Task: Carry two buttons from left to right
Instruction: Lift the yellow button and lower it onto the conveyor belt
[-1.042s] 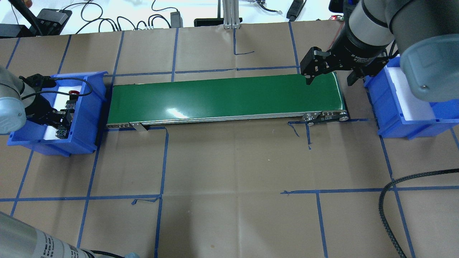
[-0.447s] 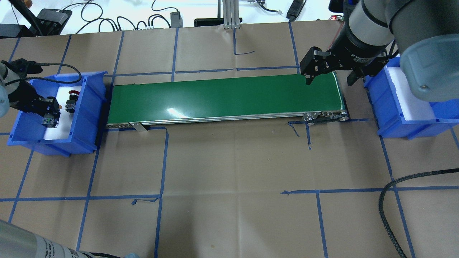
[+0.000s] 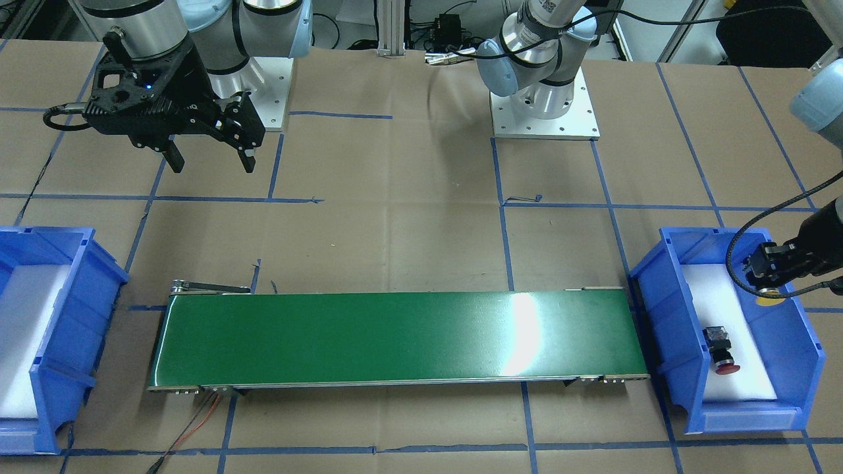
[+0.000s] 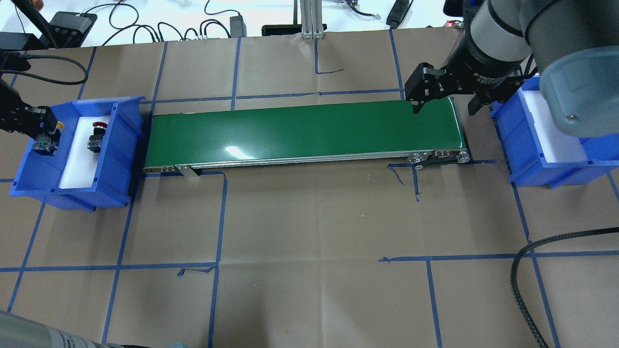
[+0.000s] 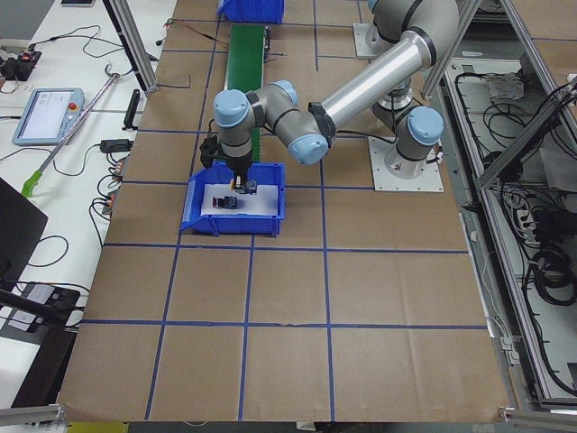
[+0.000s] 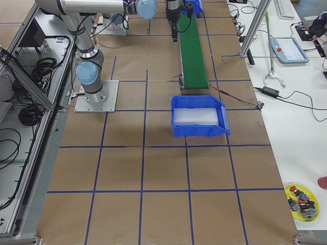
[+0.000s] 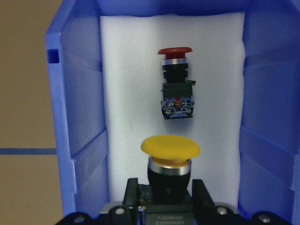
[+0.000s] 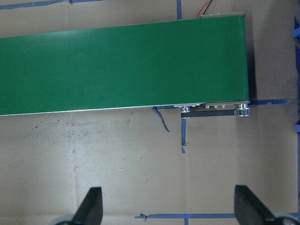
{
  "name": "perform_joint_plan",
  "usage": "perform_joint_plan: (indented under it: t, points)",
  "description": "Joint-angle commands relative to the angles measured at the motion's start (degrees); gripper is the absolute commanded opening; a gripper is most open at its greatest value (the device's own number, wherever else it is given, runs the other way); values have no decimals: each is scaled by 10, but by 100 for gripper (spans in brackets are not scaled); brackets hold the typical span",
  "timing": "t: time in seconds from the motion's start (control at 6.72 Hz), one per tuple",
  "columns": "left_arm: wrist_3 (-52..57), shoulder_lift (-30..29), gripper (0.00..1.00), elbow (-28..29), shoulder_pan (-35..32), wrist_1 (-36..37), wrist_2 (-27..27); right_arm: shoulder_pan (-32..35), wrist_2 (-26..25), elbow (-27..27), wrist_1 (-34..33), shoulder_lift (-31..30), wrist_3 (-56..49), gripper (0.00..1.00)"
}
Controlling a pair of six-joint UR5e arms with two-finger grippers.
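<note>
left gripper [image 7: 161,199] clamped on the yellow button [image 7: 170,149] over the left bin [image 4: 116,159]
the red button [image 7: 175,84] lies on its side on the bin's white foam, just beyond the yellow cap and apart from it. the right gripper [image 4: 443,108] hangs with fingers spread wide near the right end of the green conveyor belt [image 4: 304,130], beside the right bin [image 4: 532,166].

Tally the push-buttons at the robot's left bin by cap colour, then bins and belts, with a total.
Yellow mushroom-cap push-button, shut in the left gripper: 1
Red mushroom-cap push-button, lying in the left bin: 1
Blue plastic bins, that one and the right bin: 2
Green conveyor belt: 1
Total: 5
</note>
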Motion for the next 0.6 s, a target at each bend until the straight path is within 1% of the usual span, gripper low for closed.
perform_joint_plan:
  t: [0.0, 0.45]
  points:
    - [-38, -1, 5, 44, -50, -37, 2, 1, 0, 0, 0, 0, 0, 100]
    - [-190, -12, 5, 47, -171, -35, -8, 0, 0, 0, -4, 1, -1, 100]
